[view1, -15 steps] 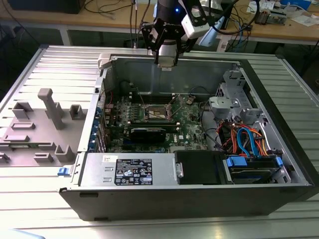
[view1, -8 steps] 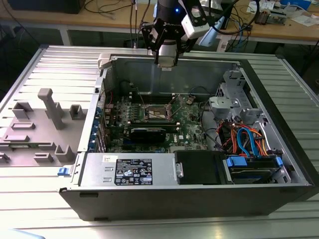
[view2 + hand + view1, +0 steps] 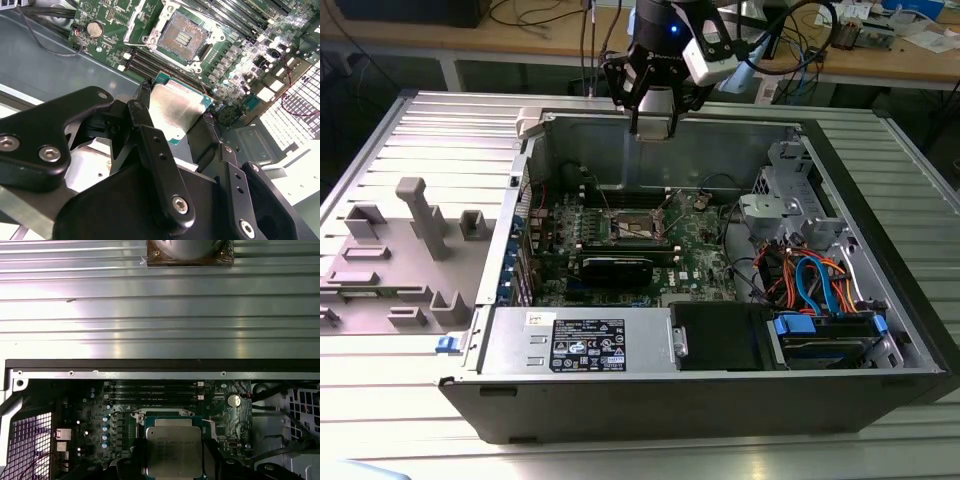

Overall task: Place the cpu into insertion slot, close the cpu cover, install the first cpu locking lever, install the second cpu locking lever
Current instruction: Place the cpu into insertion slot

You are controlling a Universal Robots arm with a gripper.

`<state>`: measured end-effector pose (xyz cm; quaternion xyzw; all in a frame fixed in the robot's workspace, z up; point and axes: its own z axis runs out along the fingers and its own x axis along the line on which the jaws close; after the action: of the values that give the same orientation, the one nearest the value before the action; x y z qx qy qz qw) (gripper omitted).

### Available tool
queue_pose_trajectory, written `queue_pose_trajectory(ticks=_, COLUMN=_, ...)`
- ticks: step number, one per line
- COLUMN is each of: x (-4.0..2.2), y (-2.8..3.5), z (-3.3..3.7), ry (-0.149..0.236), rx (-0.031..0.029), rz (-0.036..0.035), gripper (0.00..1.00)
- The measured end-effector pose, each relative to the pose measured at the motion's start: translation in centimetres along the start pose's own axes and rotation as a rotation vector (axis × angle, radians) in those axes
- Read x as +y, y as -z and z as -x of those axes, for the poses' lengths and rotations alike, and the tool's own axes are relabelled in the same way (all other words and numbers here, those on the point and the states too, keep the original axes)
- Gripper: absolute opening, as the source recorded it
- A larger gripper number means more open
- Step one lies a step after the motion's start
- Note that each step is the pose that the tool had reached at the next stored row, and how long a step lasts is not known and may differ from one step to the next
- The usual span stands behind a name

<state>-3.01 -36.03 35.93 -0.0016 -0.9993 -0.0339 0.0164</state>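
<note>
My gripper (image 3: pixel 655 118) hangs above the far wall of the open computer case, shut on the cpu (image 3: pixel 656 102). In the second wrist view the cpu (image 3: pixel 175 107), a silver-grey square on a green edge, sits flat between two black fingers (image 3: pixel 145 97). The insertion slot (image 3: pixel 182 35) lies below and beyond it, its brownish contact field bare inside a silvery metal frame (image 3: pixel 145 37). From the exterior view the insertion slot (image 3: pixel 638 228) is in the middle of the green board, well below the gripper. In the first wrist view the cpu (image 3: pixel 174 452) covers most of the slot.
A long black card (image 3: pixel 620 268) lies just in front of the slot. Memory slots (image 3: pixel 152 390) run beside it. A power supply (image 3: pixel 580 342) and a drive bay with blue cables (image 3: pixel 820 290) fill the near side. A grey fixture (image 3: pixel 410 250) stands at the exterior view's left.
</note>
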Motion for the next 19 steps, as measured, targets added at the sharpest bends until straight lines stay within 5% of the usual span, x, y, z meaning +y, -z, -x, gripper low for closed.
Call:
queue_pose_trajectory(ticks=12, x=-1.54, y=-0.33, z=-0.11, ry=0.0, rx=0.0, rz=0.0001, gripper=0.54)
queue_pose_trajectory(ticks=19, x=-1.58, y=-0.39, z=-0.1, ry=0.0, rx=0.0, rz=-0.0001, gripper=0.54)
